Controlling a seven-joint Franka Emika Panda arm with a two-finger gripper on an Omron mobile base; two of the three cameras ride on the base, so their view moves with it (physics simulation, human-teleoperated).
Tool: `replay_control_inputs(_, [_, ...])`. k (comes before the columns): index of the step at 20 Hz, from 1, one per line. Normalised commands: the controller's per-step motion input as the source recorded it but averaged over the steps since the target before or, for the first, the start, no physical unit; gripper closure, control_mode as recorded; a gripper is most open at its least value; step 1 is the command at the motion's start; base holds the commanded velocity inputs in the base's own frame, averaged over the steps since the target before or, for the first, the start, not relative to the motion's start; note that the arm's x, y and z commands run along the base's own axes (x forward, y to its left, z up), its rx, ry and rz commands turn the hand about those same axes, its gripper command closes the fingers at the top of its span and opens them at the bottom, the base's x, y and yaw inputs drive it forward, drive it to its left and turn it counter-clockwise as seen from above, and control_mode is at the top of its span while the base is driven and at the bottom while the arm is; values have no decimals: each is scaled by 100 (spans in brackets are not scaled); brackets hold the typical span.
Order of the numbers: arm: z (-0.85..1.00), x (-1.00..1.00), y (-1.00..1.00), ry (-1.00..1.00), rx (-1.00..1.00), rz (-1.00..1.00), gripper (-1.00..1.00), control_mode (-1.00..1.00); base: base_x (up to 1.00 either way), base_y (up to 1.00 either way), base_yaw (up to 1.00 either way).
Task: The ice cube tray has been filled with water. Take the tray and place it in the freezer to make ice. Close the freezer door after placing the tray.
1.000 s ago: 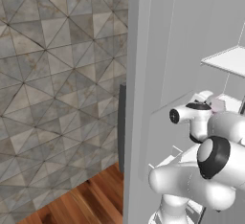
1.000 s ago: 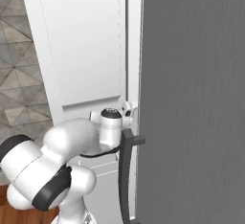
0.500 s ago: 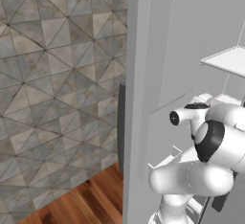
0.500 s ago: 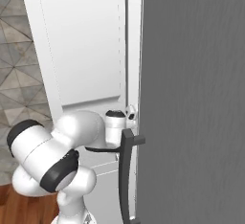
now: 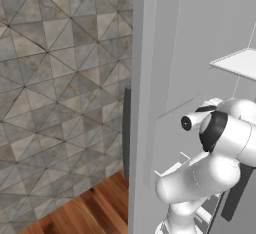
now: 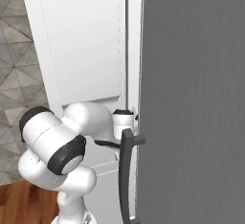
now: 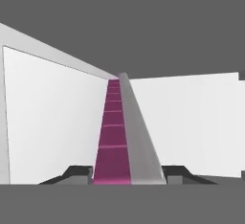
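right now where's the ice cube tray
In the hand view the ice cube tray stands edge-on between the fingers, running straight ahead from the gripper, with white freezer walls on both sides.

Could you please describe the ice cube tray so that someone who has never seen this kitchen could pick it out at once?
Start at the tall light-grey freezer with white inner walls, where the white arm reaches in. In the hand view, the ice cube tray is the long, narrow slab running away between the two dark fingers, which are shut on it. Its magenta ridged face and pale grey edge stand out against the plain white panels.
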Motion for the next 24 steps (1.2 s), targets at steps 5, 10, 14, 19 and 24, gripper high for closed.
replay_control_inputs(5, [-13, 30, -13, 1, 0, 0, 100, -100, 0, 0, 0])
replay_control_inputs(10, [0, 35, -4, 9, 0, 0, -100, -100, 0, 0, 0])
replay_control_inputs(14, [0, 33, -2, 11, 0, 0, -100, -100, 0, 0, 0])
replay_control_inputs(19, [19, 1, 0, 2, 0, 0, -100, -100, 0, 0, 0])
replay_control_inputs(24, [70, -5, 8, 0, 0, 0, -100, -100, 0, 0, 0])
